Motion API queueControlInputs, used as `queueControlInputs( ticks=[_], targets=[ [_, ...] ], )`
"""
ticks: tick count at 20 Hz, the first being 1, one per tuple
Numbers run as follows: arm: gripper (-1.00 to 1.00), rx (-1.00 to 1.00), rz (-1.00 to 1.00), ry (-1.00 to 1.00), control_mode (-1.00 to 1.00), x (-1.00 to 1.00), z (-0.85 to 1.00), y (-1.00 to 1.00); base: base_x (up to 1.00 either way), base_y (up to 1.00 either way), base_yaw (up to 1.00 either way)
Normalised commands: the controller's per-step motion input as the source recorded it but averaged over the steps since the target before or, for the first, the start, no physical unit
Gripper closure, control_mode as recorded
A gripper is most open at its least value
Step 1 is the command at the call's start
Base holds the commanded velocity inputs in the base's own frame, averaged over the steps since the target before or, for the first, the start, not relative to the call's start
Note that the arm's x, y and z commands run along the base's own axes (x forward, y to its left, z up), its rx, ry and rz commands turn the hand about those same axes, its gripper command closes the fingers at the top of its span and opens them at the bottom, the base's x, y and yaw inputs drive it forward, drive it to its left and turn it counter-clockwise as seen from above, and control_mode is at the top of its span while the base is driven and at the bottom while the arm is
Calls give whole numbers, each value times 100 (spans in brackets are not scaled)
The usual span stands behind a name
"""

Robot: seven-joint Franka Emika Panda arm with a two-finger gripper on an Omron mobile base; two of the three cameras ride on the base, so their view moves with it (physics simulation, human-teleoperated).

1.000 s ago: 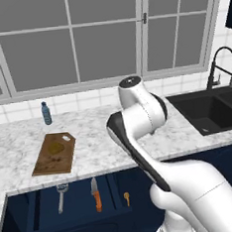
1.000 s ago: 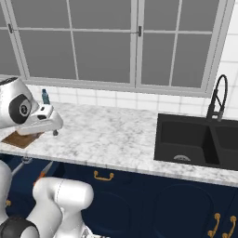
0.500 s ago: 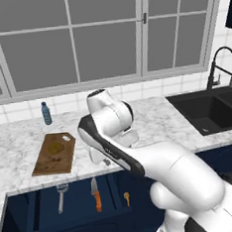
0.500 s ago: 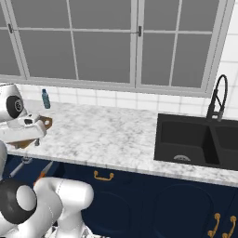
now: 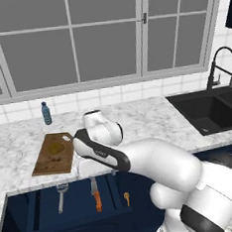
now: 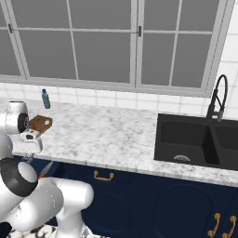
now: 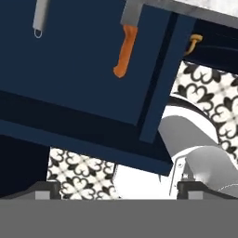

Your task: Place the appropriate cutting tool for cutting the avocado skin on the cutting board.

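Since the earlier frames, the arm has been swung down and leftward from above the desk toward the open drawer below its edge. The cutting tool [image 5: 96, 198] is seen lying in that drawer [image 5: 77, 218], its short silver blade toward the desk and its smooth bright orange handle toward the drawer front, so the long axis runs front to back. In the hand view the knife's handle [image 7: 125, 51] sits well up and roughly centred on the pincer [image 7: 119, 188], whose dark tips are spread wide with nothing between them; a descent and forward reach is judged necessary. Beside the knife an all-silver long-handled utensil [image 5: 61, 197] lies parallel. Above, the flat brown wooden cutting board [image 5: 53, 153] rests on the marbled desk [image 5: 148, 120], with the rounded olive-brown avocado [image 5: 54, 148] on it.
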Motion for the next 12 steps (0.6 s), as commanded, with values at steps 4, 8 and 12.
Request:
queueControlInputs(
  ticks=[4, 8, 12],
  targets=[
    [-100, 13, -2, 8, -100, 2, -79, 30, 0, 0, 0],
    [-100, 1, 0, 6, -100, 3, -57, 27, 0, 0, 0],
    [-100, 0, 0, 2, -100, 0, -53, 27, 0, 0, 0]
  ],
)
